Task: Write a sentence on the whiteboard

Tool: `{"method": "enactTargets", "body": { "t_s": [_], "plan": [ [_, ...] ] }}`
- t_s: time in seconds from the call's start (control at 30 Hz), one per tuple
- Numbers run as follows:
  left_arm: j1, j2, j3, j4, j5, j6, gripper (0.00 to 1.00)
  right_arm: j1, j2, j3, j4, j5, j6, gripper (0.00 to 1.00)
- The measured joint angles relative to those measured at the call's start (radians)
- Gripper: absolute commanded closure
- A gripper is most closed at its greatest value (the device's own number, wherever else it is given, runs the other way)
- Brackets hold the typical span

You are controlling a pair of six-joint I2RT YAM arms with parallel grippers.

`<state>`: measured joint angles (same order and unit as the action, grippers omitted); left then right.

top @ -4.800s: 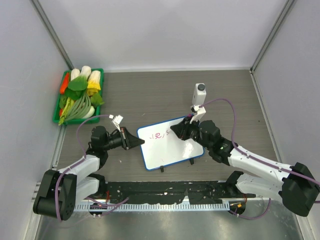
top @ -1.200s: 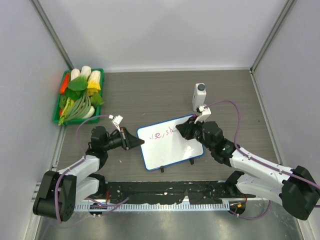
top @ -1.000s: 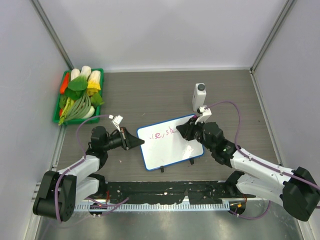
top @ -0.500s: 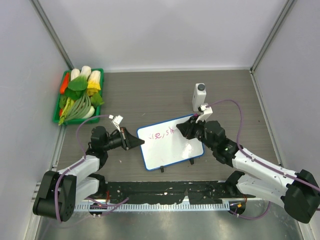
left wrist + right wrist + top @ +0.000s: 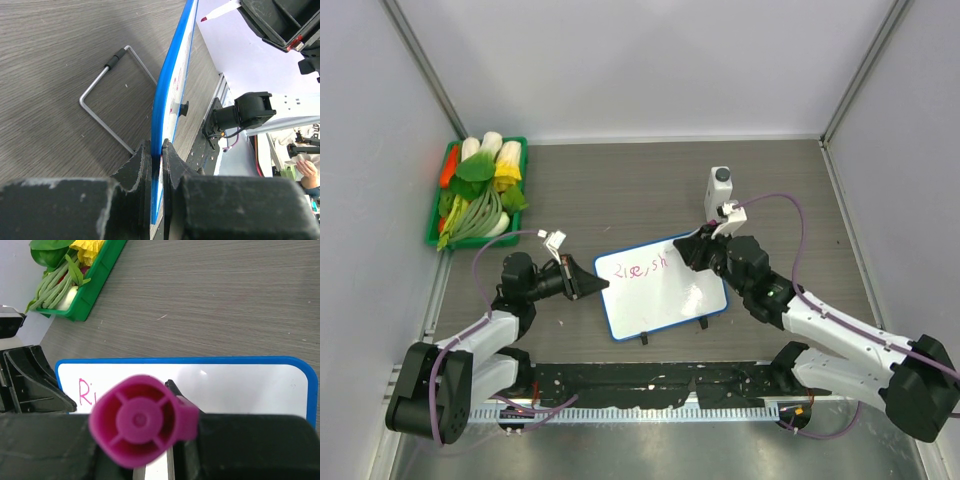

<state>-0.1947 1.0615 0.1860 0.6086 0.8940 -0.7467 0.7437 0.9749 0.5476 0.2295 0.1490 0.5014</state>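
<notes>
Your whiteboard (image 5: 665, 300) is on the desk (image 5: 620, 190), just left of and nearer than the white bottle (image 5: 719, 192). White face, thin blue rim, two black clip feet. The sentence (image 5: 632, 268) is one pink line, roughly "Rise, sh". Your left claw (image 5: 156, 150) pinches the board edge farthest from the bottle. Your right claw (image 5: 693, 250) grips a magenta marker (image 5: 137, 420) at the bottle-side corner.

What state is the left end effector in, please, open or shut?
Shut: the left end effector pinches the whiteboard by its blue edge, fingers against both faces.
</notes>
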Motion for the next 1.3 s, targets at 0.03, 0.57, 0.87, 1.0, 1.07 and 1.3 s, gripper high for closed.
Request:
{"method": "enactTargets", "body": {
  "t_s": [0.03,0.57,0.87,1.0,1.07,1.3],
  "plan": [
    [0.0,0.0,0.0,0.0,0.0,0.0,1.0,0.0,0.004,0.0,0.0,0.003,0.001,0.99],
    [0.0,-0.002,-0.001,0.0,-0.002,0.0,1.0,0.0,0.023,-0.03,0.011,0.017,0.003,0.98],
    [0.0,-0.002,-0.002,-0.001,-0.004,0.0,1.0,0.0,0.012,-0.063,0.041,0.009,0.013,0.99],
    [0.0,-0.002,-0.002,-0.001,-0.004,0.0,1.0,0.0,-0.005,-0.08,0.038,0.006,0.021,0.98],
    [0.0,-0.002,-0.002,-0.001,-0.004,0.0,1.0,0.0,-0.013,-0.089,0.036,0.005,0.025,0.99],
    [0.0,-0.002,-0.002,-0.001,-0.004,0.0,1.0,0.0,-0.024,-0.099,0.031,-0.008,0.029,0.99]
  ]
}}
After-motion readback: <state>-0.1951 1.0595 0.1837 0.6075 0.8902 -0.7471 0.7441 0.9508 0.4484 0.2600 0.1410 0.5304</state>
